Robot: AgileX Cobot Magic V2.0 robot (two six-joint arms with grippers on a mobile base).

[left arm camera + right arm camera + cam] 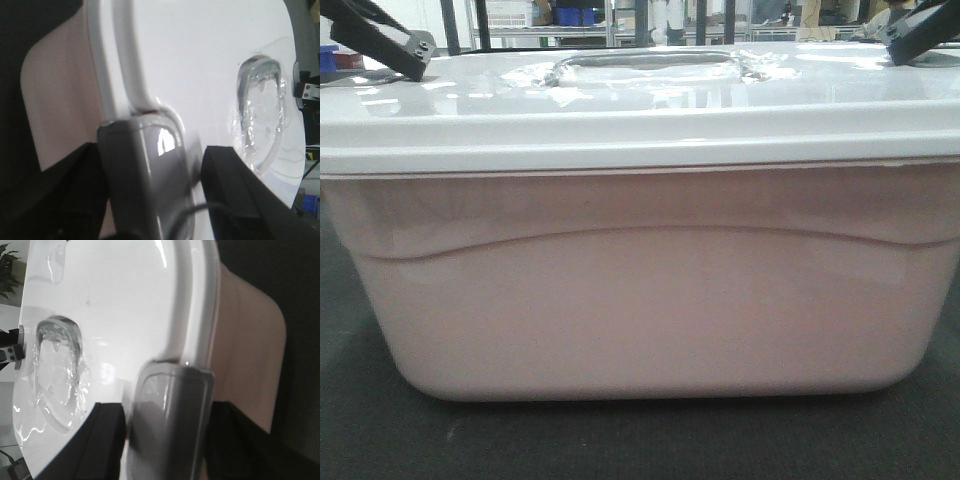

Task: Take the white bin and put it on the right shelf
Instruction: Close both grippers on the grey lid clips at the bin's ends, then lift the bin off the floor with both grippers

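The white bin [640, 290] fills the front view, its pinkish wall with a curved ridge under a glossy white lid [620, 105] with a recessed handle [650, 65]. It stands on a dark surface. My left gripper [412, 52] is at the lid's left end. In the left wrist view [155, 152] its jaws straddle a grey end latch [142, 180] and press against it. My right gripper [908, 42] is at the right end. In the right wrist view [165, 407] its jaws close round the other grey latch [170, 425]. The right shelf is out of view.
Dark uprights and metal racks with blue boxes [575, 15] stand far behind the bin. A dark mat [640, 440] runs under the bin and in front of it.
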